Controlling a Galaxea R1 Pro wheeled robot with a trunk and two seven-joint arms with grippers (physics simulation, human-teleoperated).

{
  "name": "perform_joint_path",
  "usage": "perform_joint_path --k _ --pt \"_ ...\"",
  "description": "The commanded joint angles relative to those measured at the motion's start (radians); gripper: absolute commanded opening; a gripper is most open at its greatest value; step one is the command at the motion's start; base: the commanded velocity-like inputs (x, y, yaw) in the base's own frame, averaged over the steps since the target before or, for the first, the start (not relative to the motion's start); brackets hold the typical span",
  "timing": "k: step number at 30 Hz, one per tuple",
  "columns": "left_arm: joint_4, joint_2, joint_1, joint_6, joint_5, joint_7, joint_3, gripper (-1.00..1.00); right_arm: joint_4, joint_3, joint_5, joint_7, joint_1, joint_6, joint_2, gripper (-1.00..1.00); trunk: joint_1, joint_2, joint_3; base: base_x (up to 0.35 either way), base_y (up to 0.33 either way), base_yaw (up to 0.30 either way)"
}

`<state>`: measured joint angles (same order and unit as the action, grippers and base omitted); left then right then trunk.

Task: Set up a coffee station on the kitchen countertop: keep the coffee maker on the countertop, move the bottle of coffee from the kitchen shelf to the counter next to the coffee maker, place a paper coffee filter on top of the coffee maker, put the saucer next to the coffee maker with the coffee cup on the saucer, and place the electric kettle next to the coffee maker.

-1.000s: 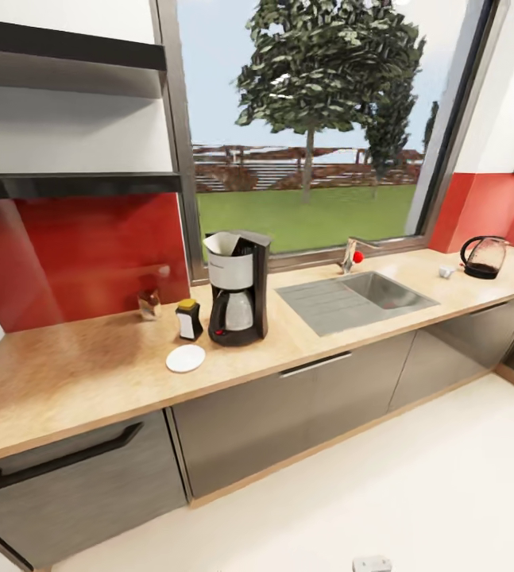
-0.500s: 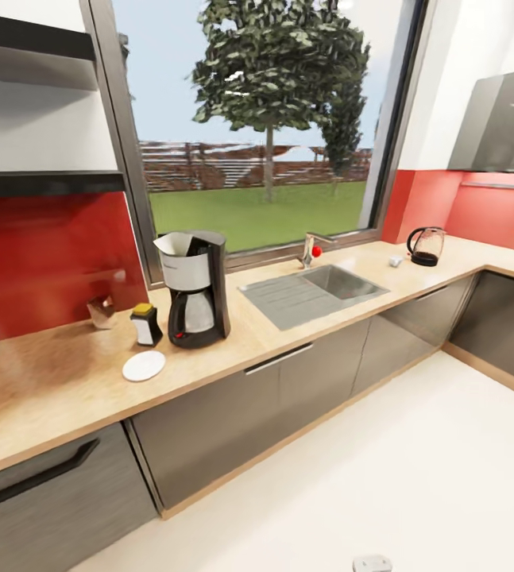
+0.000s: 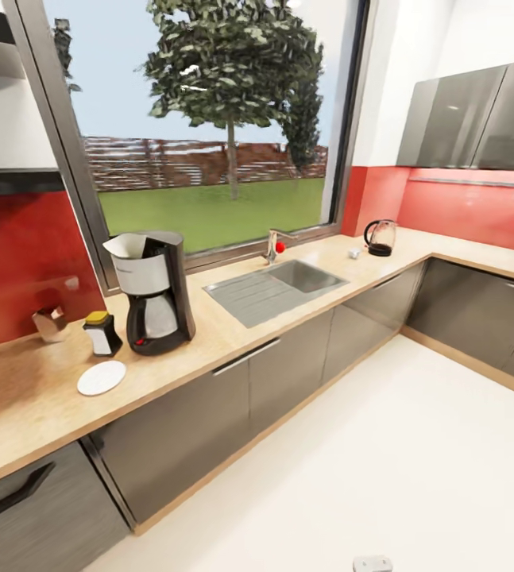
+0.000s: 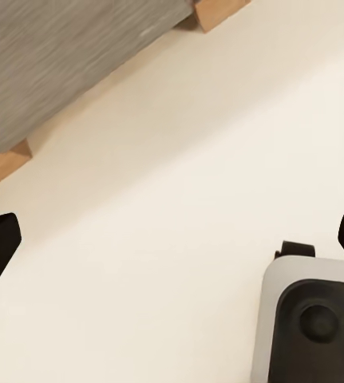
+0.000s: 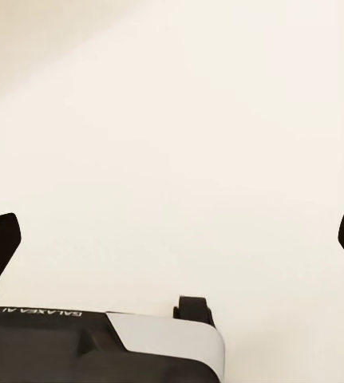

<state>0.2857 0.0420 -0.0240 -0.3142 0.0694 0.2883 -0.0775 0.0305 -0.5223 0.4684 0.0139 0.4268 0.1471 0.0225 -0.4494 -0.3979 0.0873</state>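
Observation:
The black coffee maker (image 3: 152, 294) stands on the wooden countertop (image 3: 18, 405) by the window, with a white paper filter (image 3: 127, 245) in its top. Left of it are a small dark coffee bottle (image 3: 102, 333) with a yellow lid and a flat white saucer (image 3: 101, 377). A shiny cup-like object (image 3: 52, 324) sits against the red backsplash. The electric kettle (image 3: 380, 237) stands far along the counter, past the sink (image 3: 276, 286). My left gripper (image 4: 174, 246) and right gripper (image 5: 174, 242) both hang open over bare floor, with nothing between their fingers.
A faucet (image 3: 272, 246) with a red knob rises behind the sink. A small white item (image 3: 354, 253) lies near the kettle. Grey cabinets (image 3: 288, 373) run under the counter, which turns a corner at the right. Pale floor (image 3: 384, 461) spreads in front. Part of my base (image 4: 311, 319) shows below.
The camera has swung to the right, so the whole scene has slid left in the head view. The corner counter and upper cabinets have come into view. Nothing on the counter has moved.

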Motion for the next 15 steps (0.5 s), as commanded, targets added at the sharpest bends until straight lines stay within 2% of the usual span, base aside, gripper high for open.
perform_joint_path --k 1,15 --pt "0.0 -0.001 -0.001 -0.003 0.007 0.0 -0.007 1.0 -0.001 -0.008 0.009 0.001 0.001 0.003 0.0 1.0 -0.001 -0.002 0.003 0.0 0.0 -0.293" --pt "0.0 0.001 -0.001 -0.002 0.005 0.0 -0.008 1.0 -0.001 -0.008 0.009 0.001 0.001 0.003 0.0 1.0 -0.001 -0.002 0.012 0.0 0.0 -0.293"
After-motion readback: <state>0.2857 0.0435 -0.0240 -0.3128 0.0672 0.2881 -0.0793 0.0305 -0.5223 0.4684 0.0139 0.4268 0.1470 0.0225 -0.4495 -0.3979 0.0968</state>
